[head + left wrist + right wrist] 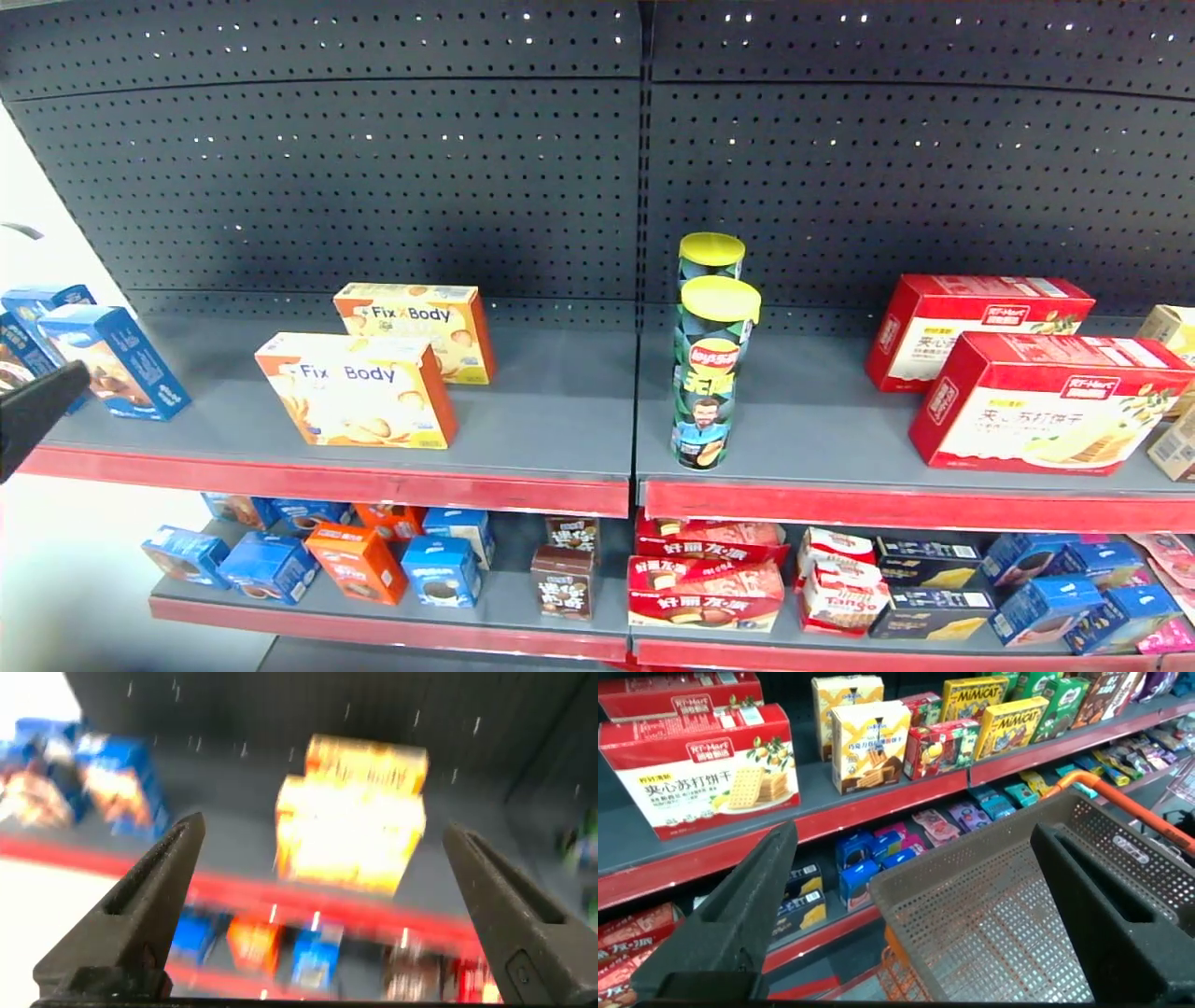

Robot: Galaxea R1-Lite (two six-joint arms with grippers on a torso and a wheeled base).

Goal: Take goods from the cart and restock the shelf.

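While both arms are hanging before the shelving, the left gripper point(322, 924) is holding its two dark fingers wide apart with nothing between them. It is facing the upper shelf, roughly opposite the orange-and-white biscuit boxes, which are showing blurred beyond it. The right gripper point(924, 915) is likewise standing spread and gripping nothing, and is hovering over the grey perforated-metal cart basket with an orange handle point(990, 905). That basket is sitting near the front of the shelving.

The grey metal upper shelf with a red front strip point(560, 420) is carrying goods in short rows running front to back:
- Far left: blue snack boxes point(117, 359) are standing upright.
- Left of centre: orange-and-white biscuit boxes point(359, 390) are sitting two deep, the rear one offset toward the centre.
- Centre: two tall dark chip cans with yellow lids point(711, 373) are standing upright, one directly behind the other, the front can near the shelf edge.
- Right: two red cracker boxes point(1046, 401) are sitting one behind the other.

Below, the lower shelf point(392, 611) is holding small blue, orange, brown and red packets. Behind everything, the dark perforated back panel point(420, 168) is rising.
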